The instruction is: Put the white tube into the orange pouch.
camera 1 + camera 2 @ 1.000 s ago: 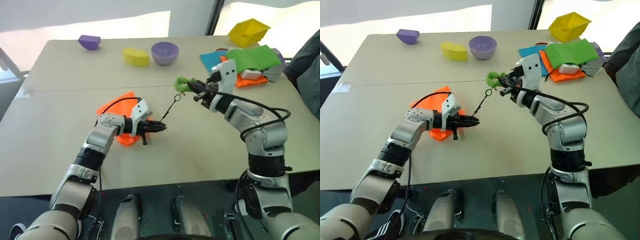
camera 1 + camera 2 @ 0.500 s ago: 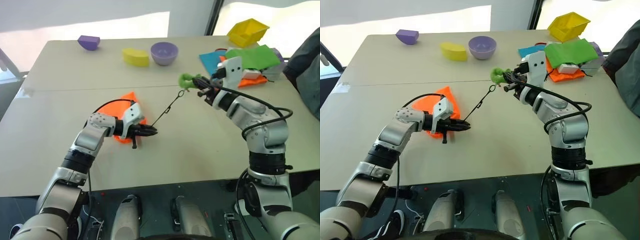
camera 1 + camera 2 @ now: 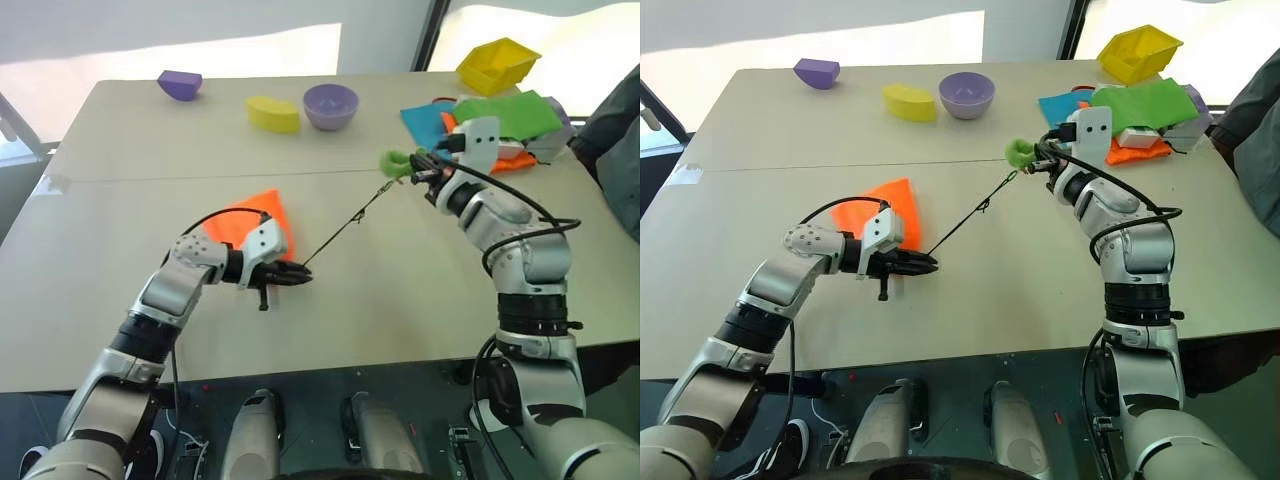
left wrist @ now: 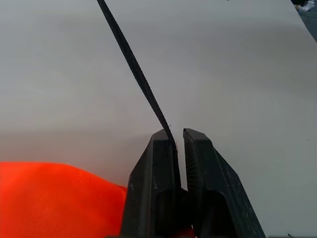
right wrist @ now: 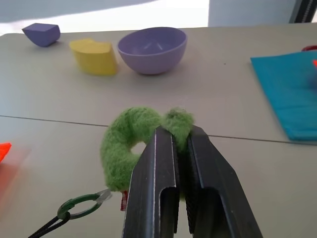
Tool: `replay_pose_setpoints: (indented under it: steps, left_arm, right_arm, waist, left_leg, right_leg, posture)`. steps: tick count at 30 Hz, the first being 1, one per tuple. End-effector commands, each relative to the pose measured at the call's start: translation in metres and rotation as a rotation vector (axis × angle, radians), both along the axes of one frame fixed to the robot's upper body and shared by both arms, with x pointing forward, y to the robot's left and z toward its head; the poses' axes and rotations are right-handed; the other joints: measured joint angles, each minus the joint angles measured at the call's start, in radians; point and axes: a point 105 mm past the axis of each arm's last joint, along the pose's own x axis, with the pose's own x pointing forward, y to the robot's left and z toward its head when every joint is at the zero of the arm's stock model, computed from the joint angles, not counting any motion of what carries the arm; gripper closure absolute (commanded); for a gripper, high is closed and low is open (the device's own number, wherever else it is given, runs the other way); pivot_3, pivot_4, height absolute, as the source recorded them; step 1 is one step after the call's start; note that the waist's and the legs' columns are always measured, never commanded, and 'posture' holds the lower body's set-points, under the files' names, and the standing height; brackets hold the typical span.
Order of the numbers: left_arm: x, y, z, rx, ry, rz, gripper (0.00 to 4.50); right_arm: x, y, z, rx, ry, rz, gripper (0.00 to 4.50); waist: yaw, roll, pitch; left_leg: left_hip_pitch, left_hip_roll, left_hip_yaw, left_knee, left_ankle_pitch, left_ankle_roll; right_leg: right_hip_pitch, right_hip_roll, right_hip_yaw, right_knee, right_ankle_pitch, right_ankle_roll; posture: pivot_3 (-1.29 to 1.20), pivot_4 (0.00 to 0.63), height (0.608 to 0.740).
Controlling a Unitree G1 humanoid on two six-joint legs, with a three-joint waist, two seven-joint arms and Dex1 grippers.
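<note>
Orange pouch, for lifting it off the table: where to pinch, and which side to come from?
The orange pouch lies flat, so probably take its pointed far corner, sliding in low from the far side; the left gripper and taut cord crowd the near right corner.

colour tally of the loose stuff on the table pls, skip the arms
Orange: 2 – orange pouch, orange cloth
Purple: 2 – bowl, block
Yellow: 2 – block, bin
Green: 1 – cloth
Blue: 1 – cloth
White: 1 – box
Total: at least 9

The left tool [image 3: 290, 277] covers the orange pouch [image 3: 258, 222] mouth; nothing white shows at it.
</note>
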Motion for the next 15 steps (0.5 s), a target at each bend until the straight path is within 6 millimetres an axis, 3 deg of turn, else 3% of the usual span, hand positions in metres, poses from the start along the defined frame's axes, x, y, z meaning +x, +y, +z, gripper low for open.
replay_pose_setpoints:
  steps: [1, 4, 6, 7, 9, 12, 15]
  left_arm:
    - [-0.006, 0.008, -0.012, 0.032, 0.035, -0.004, 4.44]
    - [-0.001, 0.000, -0.006, -0.022, 0.006, 0.017, 4.44]
    - [0.008, -0.007, 0.002, -0.078, -0.036, 0.052, 4.44]
    - [0.011, -0.009, 0.005, -0.106, -0.029, 0.071, 3.77]
    - [0.008, -0.013, 0.011, -0.162, 0.046, 0.072, 3.25]
    - [0.014, -0.017, 0.028, -0.240, -0.034, 0.088, 1.77]
    - [0.008, -0.018, 0.050, -0.342, -0.007, 0.049, 0.23]
  right_arm:
    - [-0.001, -0.046, 0.034, -0.051, -0.115, -0.187, 4.50]
    - [-0.005, -0.026, 0.021, -0.075, -0.080, -0.076, 4.50]
    - [-0.015, 0.002, 0.001, -0.138, -0.014, 0.097, 4.50]
    - [-0.021, 0.011, -0.006, -0.160, 0.010, 0.162, 4.50]
    - [-0.030, 0.021, -0.016, -0.146, 0.047, 0.228, 4.50]
    - [-0.044, 0.030, -0.030, -0.153, 0.095, 0.306, 3.46]
    - [-0.050, 0.029, -0.028, -0.163, 0.092, 0.328, 1.92]
  waist:
    - [0.000, 0.000, 0.000]
    - [0.000, 0.000, 0.000]
    - [0.004, 0.000, 0.000]
    - [0.003, 0.000, 0.000]
    - [0.001, 0.000, 0.000]
    - [-0.001, 0.001, 0.000]
    - [-0.004, 0.001, 0.000]
  left_leg:
    - [0.000, 0.000, 0.000, 0.000, 0.000, 0.000]
    - [0.000, 0.000, 0.000, 0.000, 0.000, 0.000]
    - [0.000, 0.000, 0.000, 0.000, 0.000, 0.000]
    - [0.000, 0.000, 0.000, 0.000, 0.000, 0.000]
    - [0.000, 0.000, 0.000, 0.000, 0.000, 0.000]
    - [0.000, 0.000, -0.001, 0.001, 0.000, 0.000]
    - [0.000, 0.000, -0.002, 0.005, 0.000, 0.000]
  right_leg:
    - [0.000, 0.000, 0.000, 0.000, 0.000, 0.000]
    - [0.000, 0.000, 0.000, 0.000, 0.000, 0.000]
    - [0.000, 0.000, 0.000, 0.000, 0.000, 0.000]
    - [0.000, 0.000, 0.000, 0.000, 0.000, 0.000]
    - [0.000, 0.000, 0.000, 0.000, 0.000, 0.000]
    - [0.000, 0.001, 0.000, 0.001, 0.000, 0.000]
    - [0.000, 0.001, 0.000, 0.005, 0.000, 0.000]
  posture:
    - [0.00, 0.150, 0.740]
    - [0.00, 0.150, 0.740]
    - [0.00, 0.150, 0.740]
    - [0.00, 0.150, 0.740]
    - [0.00, 0.150, 0.740]
    - [0.00, 0.150, 0.740]
    - [0.00, 0.150, 0.740]
